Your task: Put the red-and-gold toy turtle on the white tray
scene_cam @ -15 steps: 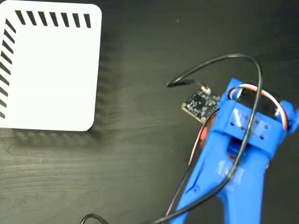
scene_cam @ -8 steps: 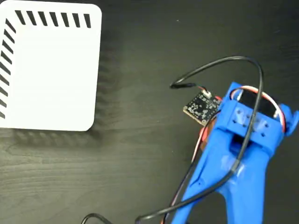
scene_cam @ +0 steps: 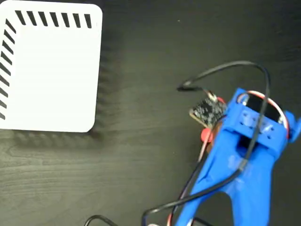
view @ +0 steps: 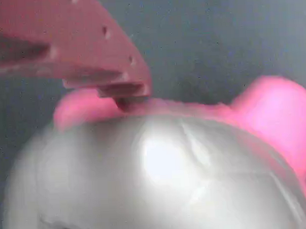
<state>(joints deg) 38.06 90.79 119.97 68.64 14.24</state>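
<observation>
One finger seen: wrist view shows a single pinkish-looking finger (view: 79, 52) entering from 10 o'clock, its tip resting at the far edge of the toy's shell; the other finger is out of frame.
Fingers, state: cannot tell whether they are apart or clamped; the fixed view hides them beneath the arm.
Turtle, wrist view: the red-and-gold toy turtle (view: 160, 175) fills the lower frame, blurred; domed shell reads pale and shiny with a bright highlight, pink limbs or head poking out at 10 o'clock and 3 o'clock of the shell.
Turtle, fixed view: only two small red patches show at the left edge of the arm, one just below the circuit board and one at its upper right; the rest is mostly covered.
Arm: blue arm (scene_cam: 240, 169) enters from 6 o'clock, lower right of the fixed view, wrist end pointing toward 12 o'clock.
Board and cable: small black circuit board (scene_cam: 207, 112) at the arm's 10 o'clock side; black cable (scene_cam: 235, 65) loops over the wrist.
Tray: white tray (scene_cam: 51, 70) at 10 o'clock of the fixed view, black stripes along its top and left edges, well apart from arm and turtle.
Worktop: dark wood-grain worktop (scene_cam: 141, 165).
</observation>
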